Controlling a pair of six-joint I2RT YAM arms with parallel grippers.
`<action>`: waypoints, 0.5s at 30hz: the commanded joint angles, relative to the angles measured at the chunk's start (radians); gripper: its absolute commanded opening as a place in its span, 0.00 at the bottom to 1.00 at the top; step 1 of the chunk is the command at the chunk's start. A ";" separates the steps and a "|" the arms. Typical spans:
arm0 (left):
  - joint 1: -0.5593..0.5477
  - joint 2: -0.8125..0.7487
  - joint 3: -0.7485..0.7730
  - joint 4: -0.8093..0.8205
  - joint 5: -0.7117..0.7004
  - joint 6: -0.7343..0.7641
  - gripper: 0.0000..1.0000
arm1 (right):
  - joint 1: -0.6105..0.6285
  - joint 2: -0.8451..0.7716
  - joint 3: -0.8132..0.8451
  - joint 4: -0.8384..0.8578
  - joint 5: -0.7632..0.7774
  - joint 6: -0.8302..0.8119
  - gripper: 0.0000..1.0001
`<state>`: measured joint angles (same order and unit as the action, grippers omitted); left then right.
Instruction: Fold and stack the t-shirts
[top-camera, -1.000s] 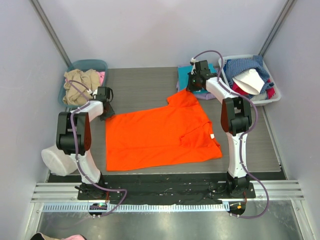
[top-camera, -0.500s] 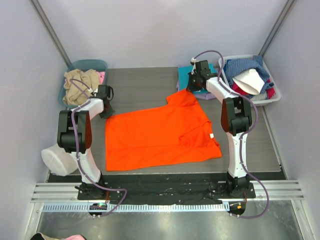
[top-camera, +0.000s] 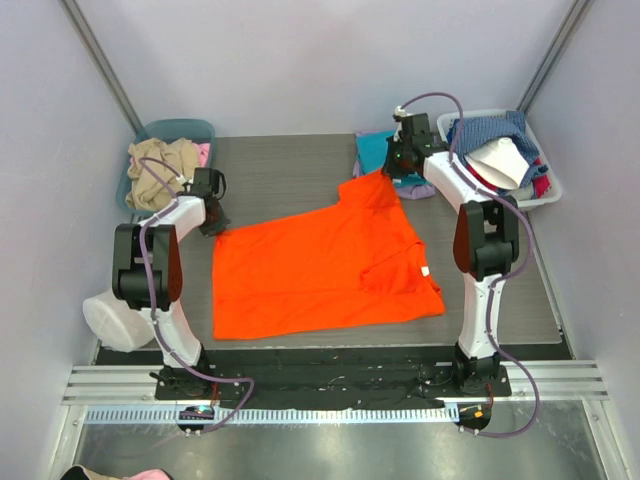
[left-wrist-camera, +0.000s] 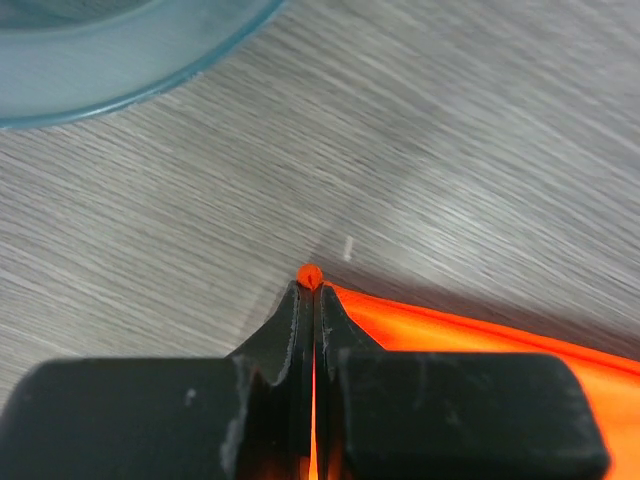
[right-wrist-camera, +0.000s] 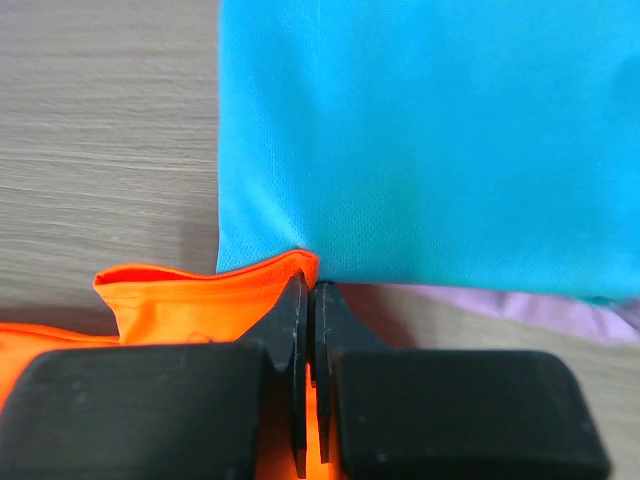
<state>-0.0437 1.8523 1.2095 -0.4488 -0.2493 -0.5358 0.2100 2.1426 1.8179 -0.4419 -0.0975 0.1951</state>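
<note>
The orange t-shirt (top-camera: 320, 265) lies spread on the grey table. My left gripper (top-camera: 213, 228) is shut on its far left corner; a tip of orange cloth (left-wrist-camera: 310, 274) pokes out between the fingertips. My right gripper (top-camera: 393, 172) is shut on the shirt's far right corner, which shows as an orange fold (right-wrist-camera: 200, 300) in the right wrist view. Just beyond it lies the folded teal t-shirt (right-wrist-camera: 430, 140) on top of the lavender t-shirt (right-wrist-camera: 560, 310); from above, the teal one (top-camera: 378, 150) is partly hidden by the right arm.
A teal bin (top-camera: 172, 130) with beige and pink cloth stands at the far left, its rim (left-wrist-camera: 130, 60) close to the left gripper. A white basket (top-camera: 545, 195) of mixed clothes stands at the far right. A white bag (top-camera: 108, 320) sits left of the left arm.
The left gripper has shut on the shirt's far left corner. The right gripper has moved away from the bases toward the teal shirt, drawing the orange corner with it.
</note>
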 joint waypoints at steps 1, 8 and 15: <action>0.004 -0.106 0.021 -0.005 0.071 0.023 0.00 | -0.014 -0.202 -0.050 0.031 0.065 0.029 0.01; 0.004 -0.182 0.007 0.002 0.108 0.042 0.00 | -0.017 -0.354 -0.218 0.003 0.093 0.067 0.01; 0.004 -0.246 -0.037 -0.010 0.145 0.034 0.00 | -0.018 -0.478 -0.417 -0.021 0.139 0.109 0.01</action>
<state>-0.0437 1.6817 1.2041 -0.4503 -0.1448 -0.5125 0.1978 1.7432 1.4769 -0.4492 -0.0177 0.2691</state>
